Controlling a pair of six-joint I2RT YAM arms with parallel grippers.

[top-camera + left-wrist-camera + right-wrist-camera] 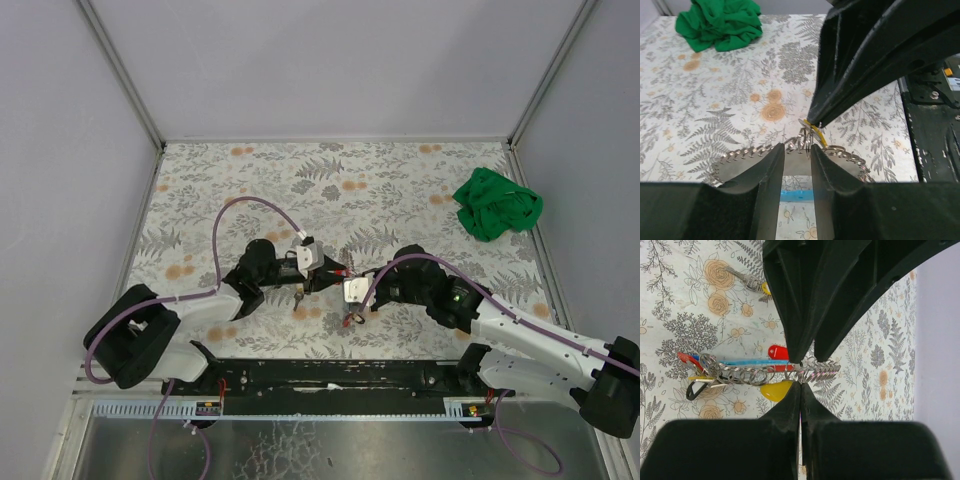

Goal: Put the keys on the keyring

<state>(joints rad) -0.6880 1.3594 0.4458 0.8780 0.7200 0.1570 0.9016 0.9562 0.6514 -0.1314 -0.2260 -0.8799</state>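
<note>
The keyring (pixel 801 371) hangs between both grippers above the table, with a silver chain (pixel 822 371), several linked rings (pixel 740 375), a blue tag, red tags and a yellow tag (pixel 776 390) on it. My right gripper (pixel 800 383) is shut on the keyring where the chain meets it. My left gripper (pixel 798 150) stands narrowly open, with the ring just at its fingertips and not pinched. In the top view the left gripper (pixel 330 272) and right gripper (pixel 345 283) meet at the table's middle. One key (pixel 742 277) lies on the table, its yellow cap half hidden behind a left finger.
A crumpled green cloth (pixel 497 205) lies at the far right of the floral table mat (pixel 400 190). Grey walls close the table on three sides. A black rail (pixel 330 375) runs along the near edge between the arm bases.
</note>
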